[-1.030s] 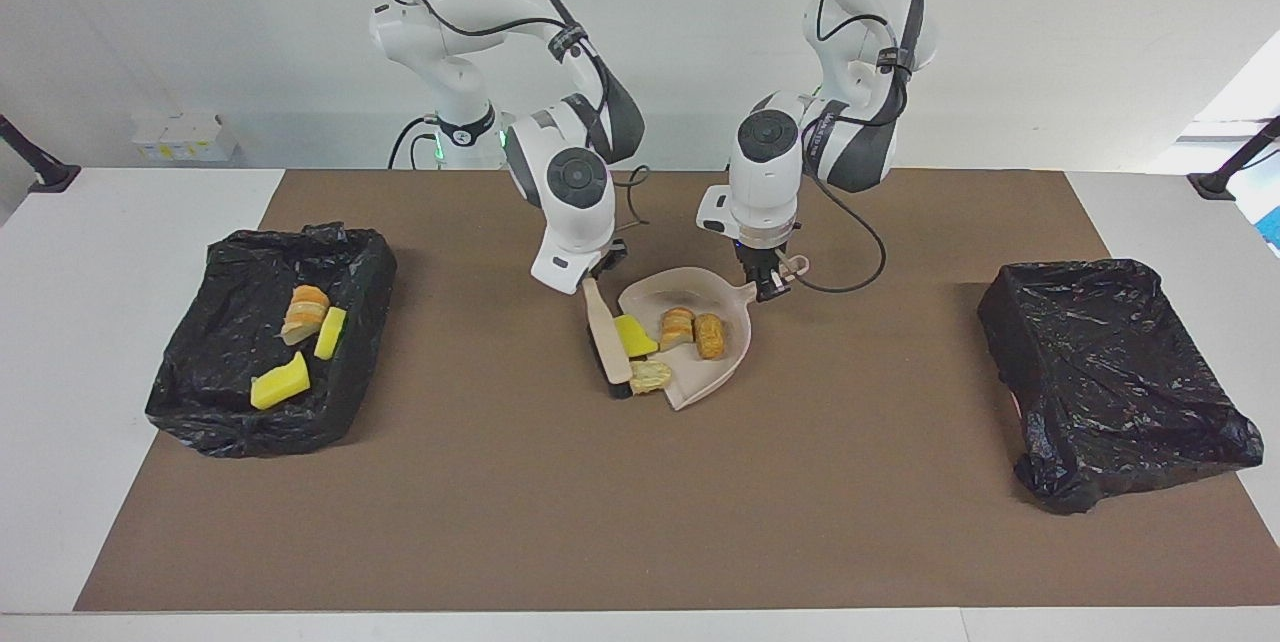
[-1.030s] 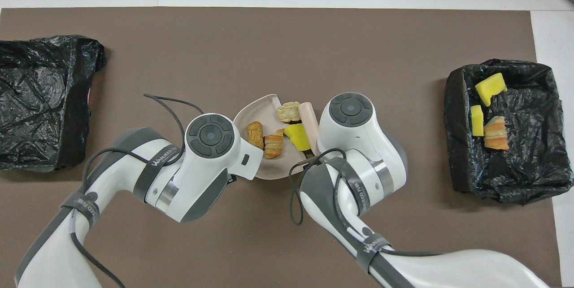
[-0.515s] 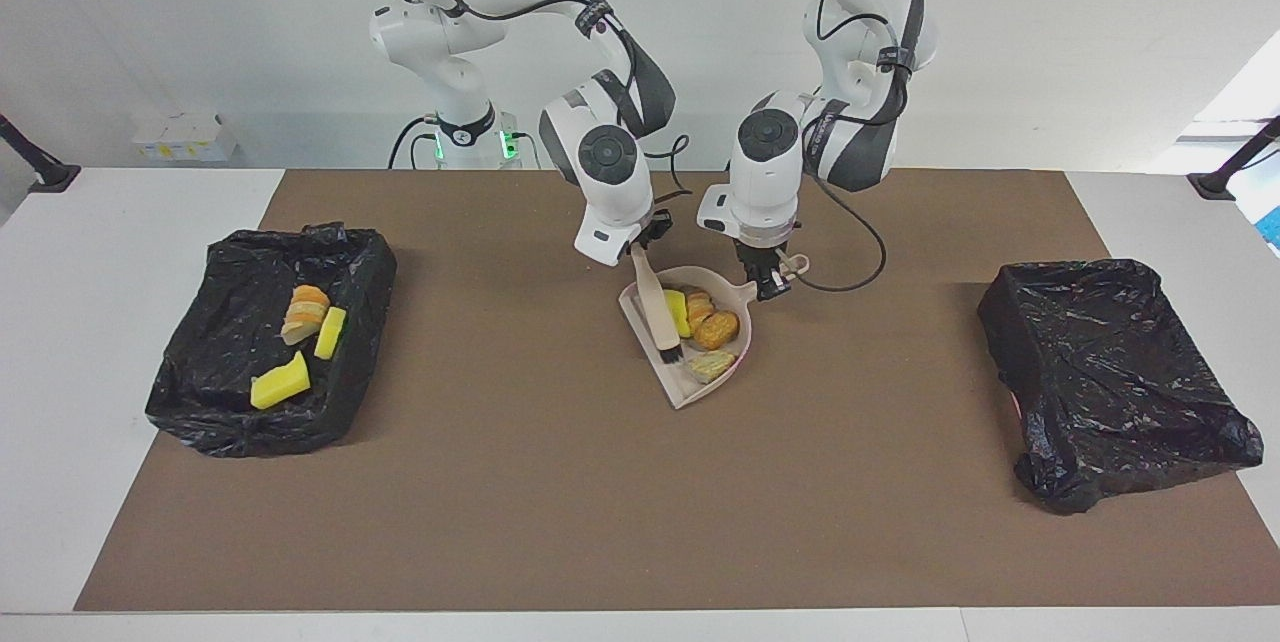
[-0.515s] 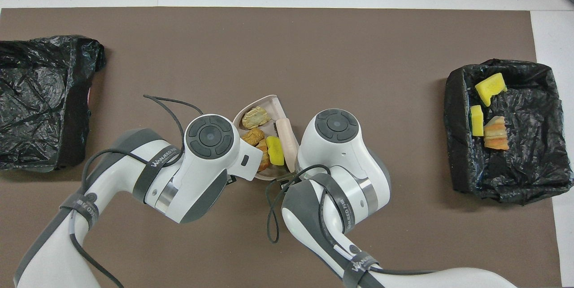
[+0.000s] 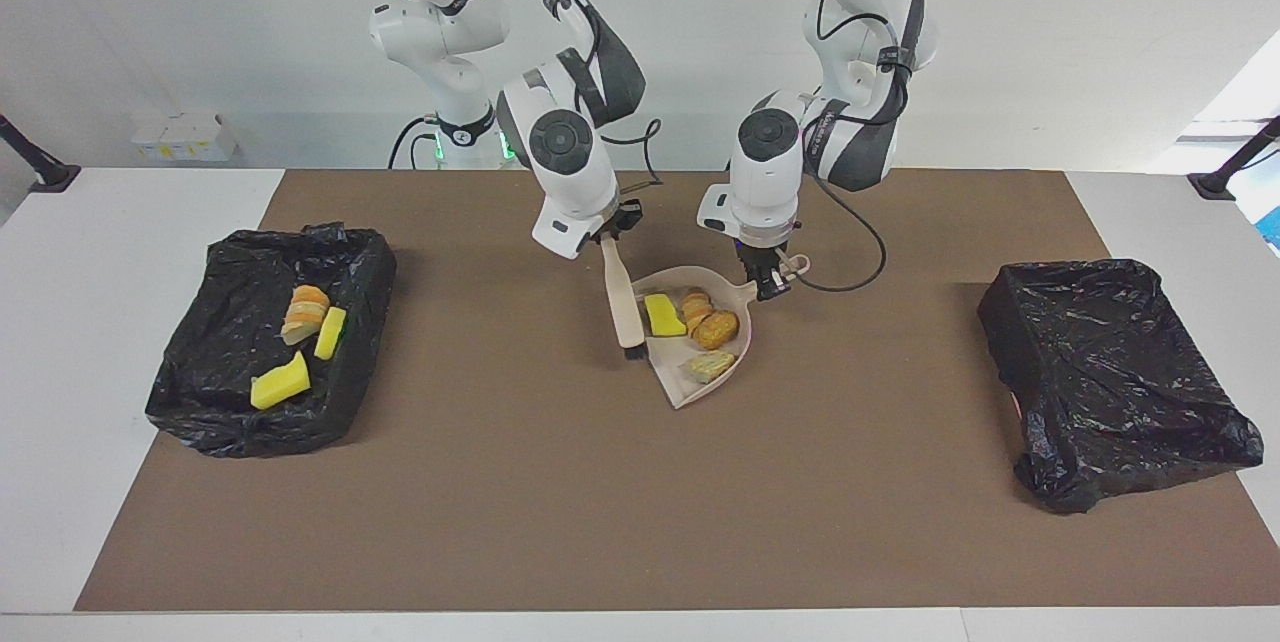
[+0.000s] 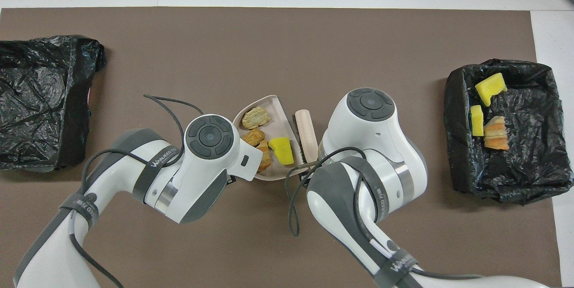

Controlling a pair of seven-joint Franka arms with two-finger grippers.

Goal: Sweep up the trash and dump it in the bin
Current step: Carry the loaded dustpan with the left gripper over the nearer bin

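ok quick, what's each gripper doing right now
Left gripper: shut on the dustpan handle.
Right gripper: shut on the brush handle, brush beside the dustpan.

Even, bright, diffuse light from above. Soft short shadows lie under the arms and beside both bins. Mild sheen on the black bin liner (image 5: 1110, 377) and white arm shells. Brown mat (image 5: 560, 502) matte, no glare. Both views sharp, no motion blur.
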